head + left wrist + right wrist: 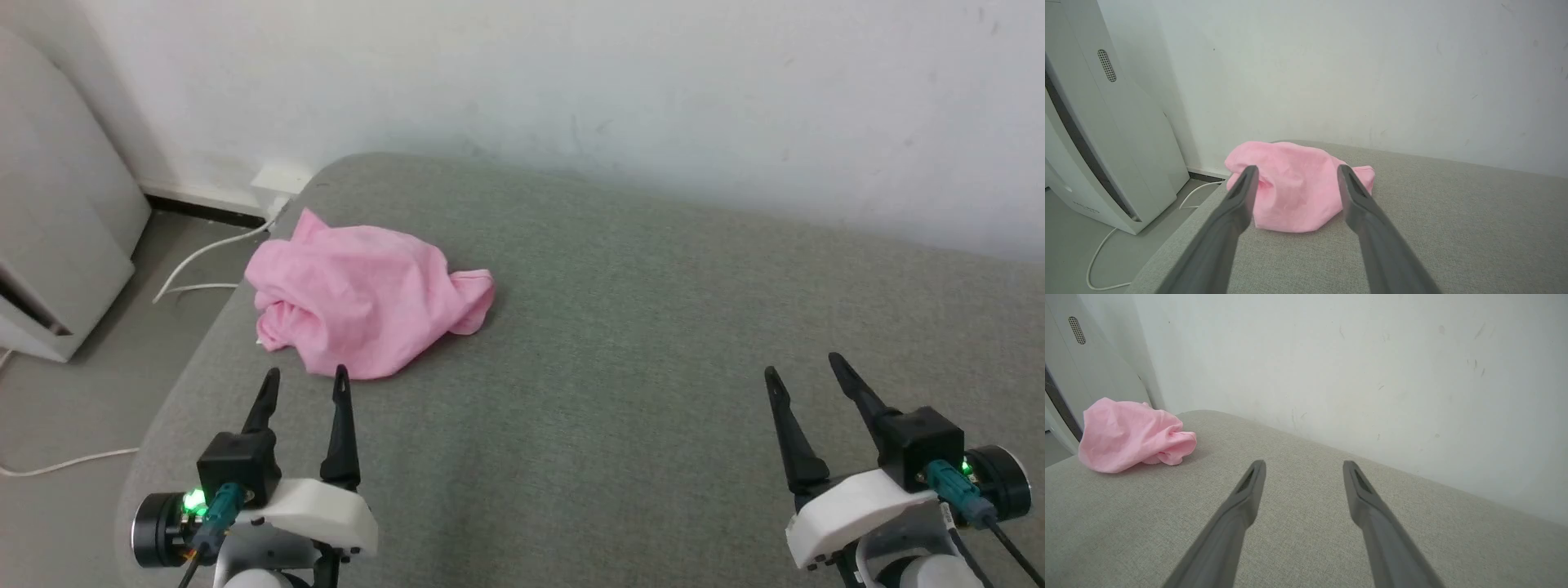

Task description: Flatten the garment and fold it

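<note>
On cushion, far left corner: garment (367, 302), qty 1. Pink, thin cloth, crumpled in a loose heap with one bunched end toward the right. Lies close to the cushion's left edge and short of the wall. Also seen in left wrist view (1294, 196) and right wrist view (1131, 435).

Grippers, qty 2, each w/ 2 long dark fingers:
- Left gripper (306, 371): near left, fingers spread wide, holding nothing. Tips are in the air short of the garment, not touching it. In its wrist view (1297, 167) the heap sits framed between the fingers.
- Right gripper (802, 364): near right, fingers spread wide, holding nothing, well apart from the garment. Its wrist view (1303, 462) has bare fabric ahead and the heap off to the far left.

Surface: cushion (612, 327), qty 1. Grey woven fabric, rounded far-left corner, far side against the wall.

Room: wall (571, 73), off-white, a few scuff marks. Floor (65, 408), grey, left of the cushion. Dark skirting strip (204, 208) at wall foot.

Other items:
- White appliance (57, 229), qty 1, standing on the floor at far left; slim casing w/ small vent grille (1106, 65).
- White wall plate (282, 178), qty 1, low on the wall by the cushion corner.
- White cable, 2 runs on the floor: one (204, 253) from the plate area, one (65, 464) nearer.

Between right gripper and garment: bare cushion.
</note>
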{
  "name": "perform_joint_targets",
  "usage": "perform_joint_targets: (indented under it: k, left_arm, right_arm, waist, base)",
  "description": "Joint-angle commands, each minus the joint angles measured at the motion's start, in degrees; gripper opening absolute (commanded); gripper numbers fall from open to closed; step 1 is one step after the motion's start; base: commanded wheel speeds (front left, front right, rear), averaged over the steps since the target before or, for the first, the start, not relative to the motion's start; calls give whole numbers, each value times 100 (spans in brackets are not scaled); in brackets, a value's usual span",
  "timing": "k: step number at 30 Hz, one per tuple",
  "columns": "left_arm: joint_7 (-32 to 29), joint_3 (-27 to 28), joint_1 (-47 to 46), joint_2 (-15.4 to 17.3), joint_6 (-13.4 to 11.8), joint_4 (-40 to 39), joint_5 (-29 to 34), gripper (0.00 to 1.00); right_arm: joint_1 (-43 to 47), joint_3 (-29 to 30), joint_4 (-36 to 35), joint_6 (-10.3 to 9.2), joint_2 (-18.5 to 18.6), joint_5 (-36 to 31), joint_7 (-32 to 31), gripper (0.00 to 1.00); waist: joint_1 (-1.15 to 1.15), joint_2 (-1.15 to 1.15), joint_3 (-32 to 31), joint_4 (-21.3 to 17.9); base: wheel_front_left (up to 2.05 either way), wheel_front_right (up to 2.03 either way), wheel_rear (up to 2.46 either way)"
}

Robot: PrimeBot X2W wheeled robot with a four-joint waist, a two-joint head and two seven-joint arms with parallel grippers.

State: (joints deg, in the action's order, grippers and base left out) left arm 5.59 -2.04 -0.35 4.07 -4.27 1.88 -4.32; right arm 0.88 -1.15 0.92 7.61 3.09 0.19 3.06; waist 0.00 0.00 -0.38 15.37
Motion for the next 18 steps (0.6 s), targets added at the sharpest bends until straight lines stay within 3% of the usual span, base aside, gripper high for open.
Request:
perform_joint_targets:
  k: [1,18]
  left_arm:
    - [61,-19,36,45,-69,28,-81,100]
    - [233,-67,92,113,-241,71,-295,100]
  right_arm:
    - [-69,-20,21,-5,-9,37,38,100]
    - [-89,-108,56,-6,-12,82,132,100]
  waist:
    - [0,0,-9,122]
    - [0,0,-33,628]
  base:
    - [-3,-3,-3]
    - [-1,-1,-1]
